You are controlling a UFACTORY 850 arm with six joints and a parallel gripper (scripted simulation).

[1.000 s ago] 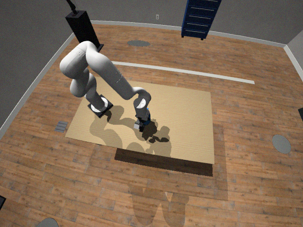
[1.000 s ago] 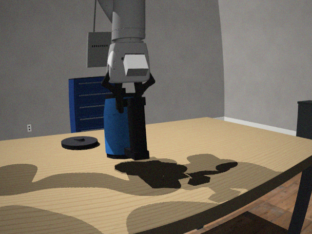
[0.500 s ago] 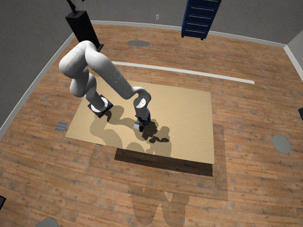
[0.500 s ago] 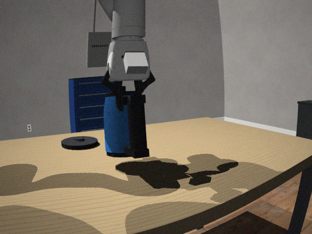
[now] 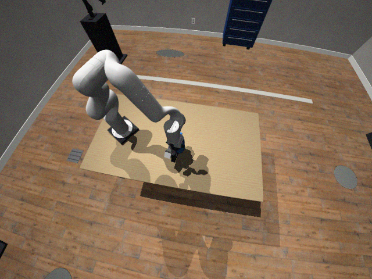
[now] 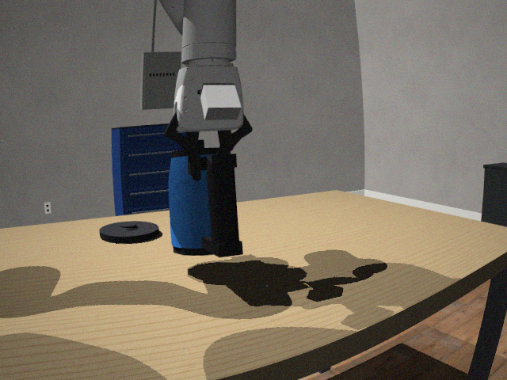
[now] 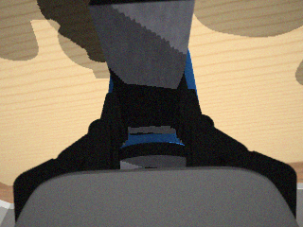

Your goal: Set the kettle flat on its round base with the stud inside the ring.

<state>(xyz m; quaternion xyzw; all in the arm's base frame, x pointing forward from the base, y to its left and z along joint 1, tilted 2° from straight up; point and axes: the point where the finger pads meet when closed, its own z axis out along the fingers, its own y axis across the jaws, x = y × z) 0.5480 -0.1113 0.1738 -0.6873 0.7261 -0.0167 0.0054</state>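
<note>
Smooth white tubular arm [image 5: 140, 93], apparently seamless, ending in black claw [image 6: 208, 159].

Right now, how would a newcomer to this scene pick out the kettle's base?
Start at the tan table, then the blue kettle gripped by its black handle in the gripper. The base lies apart from it, toward the blue drawer unit: a low dark disc with a centre stud.
</note>
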